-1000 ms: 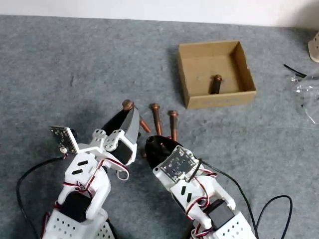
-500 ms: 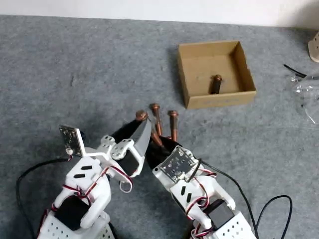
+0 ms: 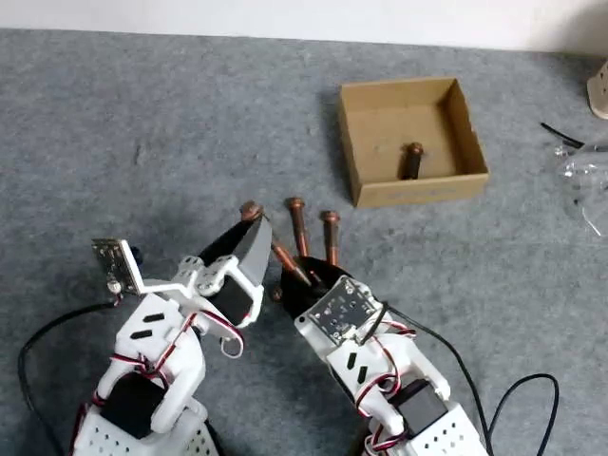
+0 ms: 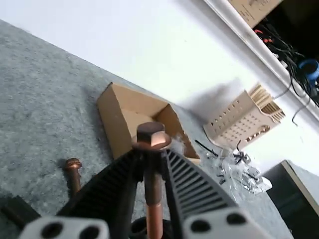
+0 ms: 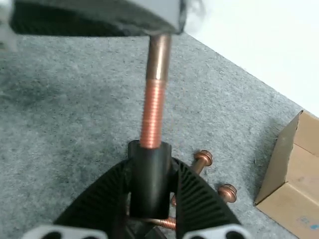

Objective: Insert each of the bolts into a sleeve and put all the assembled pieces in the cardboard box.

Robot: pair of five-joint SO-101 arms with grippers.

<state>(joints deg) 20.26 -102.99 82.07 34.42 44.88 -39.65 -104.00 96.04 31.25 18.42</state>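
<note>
My left gripper [image 3: 249,249] is shut on a copper bolt [image 3: 271,249], gripping it just below the head [image 4: 151,137]. The bolt's threaded tip [image 5: 152,122] sits in the mouth of a black sleeve [image 5: 149,172]. My right gripper [image 3: 302,281] is shut on that sleeve, well above the carpet. Two loose bolts [image 3: 297,224] [image 3: 330,234] lie side by side just beyond the grippers. The open cardboard box [image 3: 366,195] stands at the back right, with one assembled piece [image 3: 413,160] lying inside.
Grey carpet covers the table. Clear plastic bags and a black wire [image 3: 578,160] lie at the right edge, beyond the box. A beige slotted rack [image 4: 248,117] stands behind them. Black cables [image 3: 494,399] trail from the wrist cameras.
My left gripper swung the bolt right toward the sleeve, then drew back slightly up and left, leaving the tip at the sleeve's mouth. The right arm barely moved.
</note>
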